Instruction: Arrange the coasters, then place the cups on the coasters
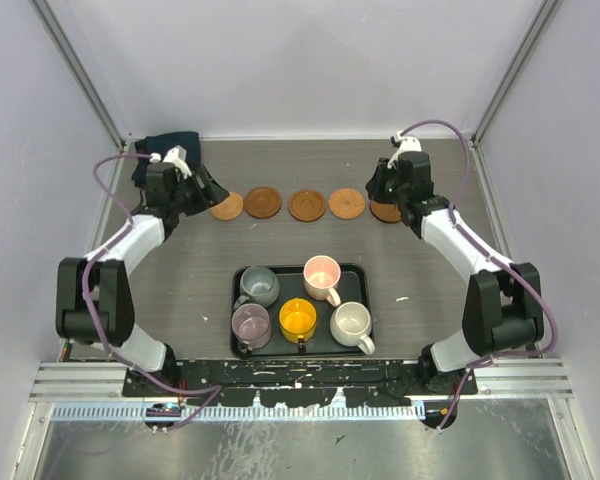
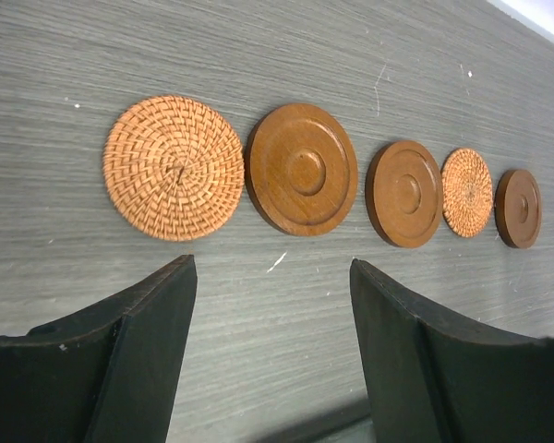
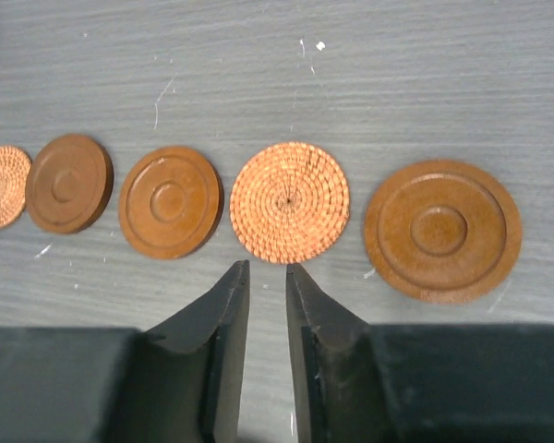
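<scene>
Five round coasters lie in a row across the back of the table, from a woven one [image 1: 226,206] on the left to a wooden one [image 1: 385,212] on the right. My left gripper [image 2: 272,263] is open and hovers just short of the woven coaster [image 2: 174,168] and its wooden neighbour [image 2: 303,171]. My right gripper [image 3: 268,266] has its jaws a narrow gap apart, nothing between them, just right of a woven coaster [image 3: 289,201] and left of the end wooden coaster [image 3: 441,229]. The cups, grey-green [image 1: 257,286], pink [image 1: 321,274], mauve [image 1: 250,324], yellow [image 1: 297,319] and cream [image 1: 350,322], stand on the tray.
The black tray [image 1: 288,275] sits near the front middle of the table, between the two arm bases. A dark blue cloth [image 1: 170,145] lies in the back left corner behind my left wrist. Grey walls close in the table on three sides.
</scene>
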Robot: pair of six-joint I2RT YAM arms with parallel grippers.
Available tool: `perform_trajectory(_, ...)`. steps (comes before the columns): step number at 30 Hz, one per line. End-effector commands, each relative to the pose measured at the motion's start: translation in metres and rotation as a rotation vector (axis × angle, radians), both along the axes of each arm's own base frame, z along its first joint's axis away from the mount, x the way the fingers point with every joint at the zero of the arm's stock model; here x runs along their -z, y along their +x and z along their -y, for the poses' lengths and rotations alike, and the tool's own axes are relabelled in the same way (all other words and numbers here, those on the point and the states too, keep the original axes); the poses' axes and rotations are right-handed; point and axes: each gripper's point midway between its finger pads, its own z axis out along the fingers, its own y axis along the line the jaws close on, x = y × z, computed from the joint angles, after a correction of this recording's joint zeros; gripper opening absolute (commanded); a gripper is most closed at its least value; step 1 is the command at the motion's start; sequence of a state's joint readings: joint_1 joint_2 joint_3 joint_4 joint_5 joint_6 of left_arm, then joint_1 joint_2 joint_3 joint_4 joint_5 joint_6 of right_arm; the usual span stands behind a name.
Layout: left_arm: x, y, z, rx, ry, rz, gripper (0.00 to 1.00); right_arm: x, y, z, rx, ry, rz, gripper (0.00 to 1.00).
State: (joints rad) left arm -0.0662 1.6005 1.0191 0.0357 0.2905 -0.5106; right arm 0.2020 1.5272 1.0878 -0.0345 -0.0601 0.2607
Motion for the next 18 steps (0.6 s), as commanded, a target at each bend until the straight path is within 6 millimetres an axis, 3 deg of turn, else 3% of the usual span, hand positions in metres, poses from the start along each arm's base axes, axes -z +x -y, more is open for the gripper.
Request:
perform_trajectory(1,-0.034,-0.018,-0.006,-0.019,0.06,0.11,0.69,-0.033,-0.021,0.008,0.025,0.006,0.078,0.34)
perform_trajectory(7,-0.042,-0.06,0.002,-0.005,0.096,0.132,0.77,-0.036,-0.061,0.008,-0.001,0.013,0.026,0.49)
perform_trajectory(14,-0.045,-0.104,0.014,0.042,0.144,0.119,0.83,-0.044,-0.108,0.008,-0.011,-0.002,-0.012,0.54)
perform_trajectory(18,-0.042,-0.123,0.018,0.06,0.144,0.11,0.83,-0.06,-0.125,0.015,0.002,-0.021,0.022,0.57)
